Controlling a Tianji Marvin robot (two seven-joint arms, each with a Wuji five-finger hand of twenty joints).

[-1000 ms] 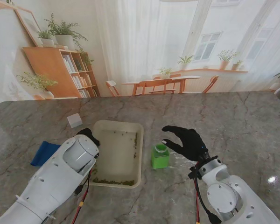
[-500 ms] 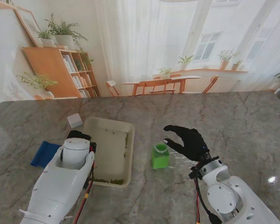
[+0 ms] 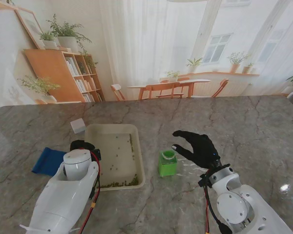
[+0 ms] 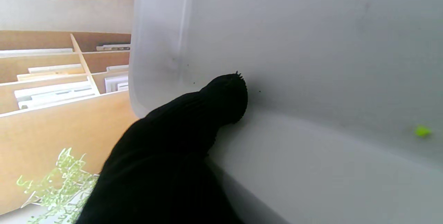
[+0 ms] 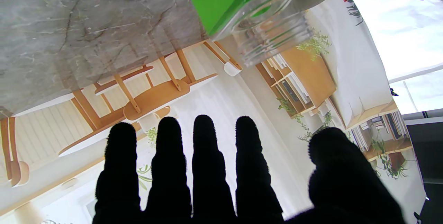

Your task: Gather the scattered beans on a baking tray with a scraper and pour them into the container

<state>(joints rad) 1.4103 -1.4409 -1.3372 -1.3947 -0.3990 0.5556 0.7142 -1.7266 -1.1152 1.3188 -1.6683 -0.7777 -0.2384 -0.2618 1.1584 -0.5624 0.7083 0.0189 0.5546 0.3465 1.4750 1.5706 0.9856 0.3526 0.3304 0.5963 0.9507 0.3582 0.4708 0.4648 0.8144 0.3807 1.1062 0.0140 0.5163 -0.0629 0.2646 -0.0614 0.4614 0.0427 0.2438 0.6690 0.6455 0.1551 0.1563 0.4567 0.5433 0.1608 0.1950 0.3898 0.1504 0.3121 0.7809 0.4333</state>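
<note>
Marble table point(image 3: 244, 122) from the stand: left hand point(image 3: 83, 145) grips the baking tray point(image 3: 136, 168) by its left rim, likely tilting beans point(image 3: 118, 184) toward the near edge; green container point(image 3: 167, 163) waits alongside. Left wrist: fingers point(image 4: 221, 99) press the tray wall. Right wrist: right hand point(image 5: 221, 168) spread, empty, free space around.

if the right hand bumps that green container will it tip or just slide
The green container probably tips fairly easily: it stands taller than wide on a small base. It looks like light plastic, with no contents visible through its clear neck, so little weight steadies it. The polished table may let it slide first.
</note>
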